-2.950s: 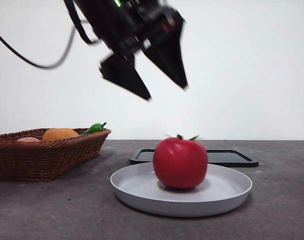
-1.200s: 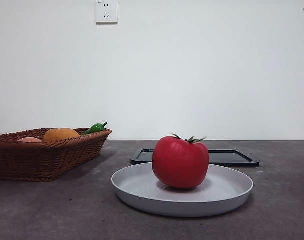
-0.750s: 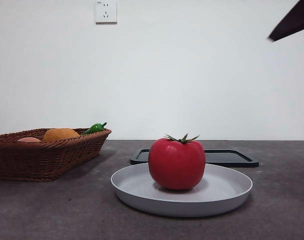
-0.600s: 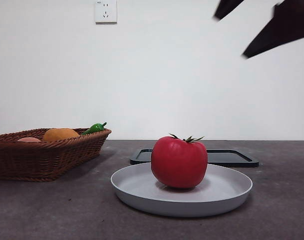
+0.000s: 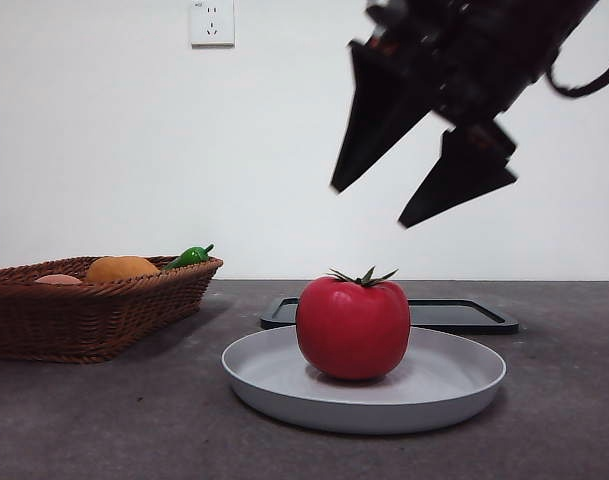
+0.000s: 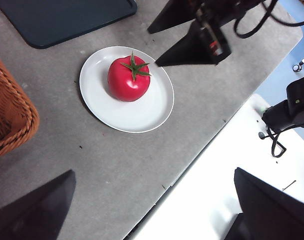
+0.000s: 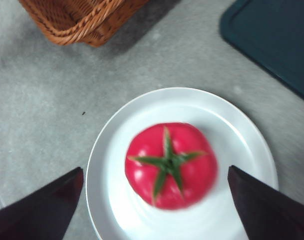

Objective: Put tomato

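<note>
On the grey table [image 5: 104,420] we see the tomato [image 5: 353,327] upright on a white plate [image 5: 454,385]. Our right gripper [image 5: 369,205] hangs above it, jaws spread, likely lined up to grasp; the left gripper [image 6: 152,200] waits spread, well apart.

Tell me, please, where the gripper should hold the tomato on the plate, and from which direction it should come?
Probably from above at a slant. The tomato sits upright on the white plate, stem up, and the open right gripper already hangs over it. Close the jaws on its widest round middle, one per side, clear of the stem.
</note>
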Motion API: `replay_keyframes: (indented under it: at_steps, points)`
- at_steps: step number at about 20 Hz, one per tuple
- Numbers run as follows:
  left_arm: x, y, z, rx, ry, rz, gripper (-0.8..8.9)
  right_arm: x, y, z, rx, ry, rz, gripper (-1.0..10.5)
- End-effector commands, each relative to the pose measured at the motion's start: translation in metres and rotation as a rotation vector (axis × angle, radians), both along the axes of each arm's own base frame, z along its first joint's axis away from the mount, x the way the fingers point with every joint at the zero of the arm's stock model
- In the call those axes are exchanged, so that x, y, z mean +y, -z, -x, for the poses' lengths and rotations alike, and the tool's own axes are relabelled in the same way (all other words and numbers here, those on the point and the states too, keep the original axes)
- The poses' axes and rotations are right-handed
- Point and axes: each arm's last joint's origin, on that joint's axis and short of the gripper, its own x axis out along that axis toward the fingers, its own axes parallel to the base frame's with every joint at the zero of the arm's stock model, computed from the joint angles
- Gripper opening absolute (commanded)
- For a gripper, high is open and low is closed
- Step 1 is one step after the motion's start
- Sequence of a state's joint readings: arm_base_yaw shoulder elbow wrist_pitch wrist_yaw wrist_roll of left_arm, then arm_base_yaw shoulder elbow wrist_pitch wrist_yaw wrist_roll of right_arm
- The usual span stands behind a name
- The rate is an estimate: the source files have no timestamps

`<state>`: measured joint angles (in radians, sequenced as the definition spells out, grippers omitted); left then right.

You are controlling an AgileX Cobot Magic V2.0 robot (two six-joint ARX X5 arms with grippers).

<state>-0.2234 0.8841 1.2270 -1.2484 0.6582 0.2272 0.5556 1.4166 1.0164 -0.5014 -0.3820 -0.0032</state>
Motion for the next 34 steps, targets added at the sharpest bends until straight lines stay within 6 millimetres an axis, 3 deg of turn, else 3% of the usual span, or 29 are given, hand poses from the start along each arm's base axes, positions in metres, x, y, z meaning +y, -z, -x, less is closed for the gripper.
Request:
replay_keyframes:
  at_steps: [1, 7, 24, 29, 32, 34]
  points:
    - [-0.001, -0.003, -0.001, -0.024, 0.017, 0.002, 4.99, 0.013, 0.007, -0.006, -0.017, -0.012, 0.031, 4.7]
    - [-0.001, -0.003, -0.001, -0.023, 0.017, 0.002, 4.99, 0.029, 0.031, -0.016, -0.025, 0.004, 0.093, 4.9]
    - [-0.001, -0.003, -0.002, -0.026, 0.017, 0.003, 4.96, 0.042, 0.072, -0.024, 0.091, -0.007, 0.144, 4.9]
    - [-0.001, -0.003, -0.002, -0.026, 0.017, 0.003, 4.96, 0.042, 0.074, -0.025, 0.085, 0.007, 0.165, 1.9]
    - [-0.001, -0.003, -0.002, -0.026, 0.017, 0.003, 4.96, 0.041, 0.065, -0.024, 0.069, 0.006, 0.149, 1.8]
    - [-0.001, -0.003, -0.002, -0.027, 0.017, 0.003, 4.96, 0.041, 0.049, -0.024, 0.026, 0.010, 0.120, 1.8]
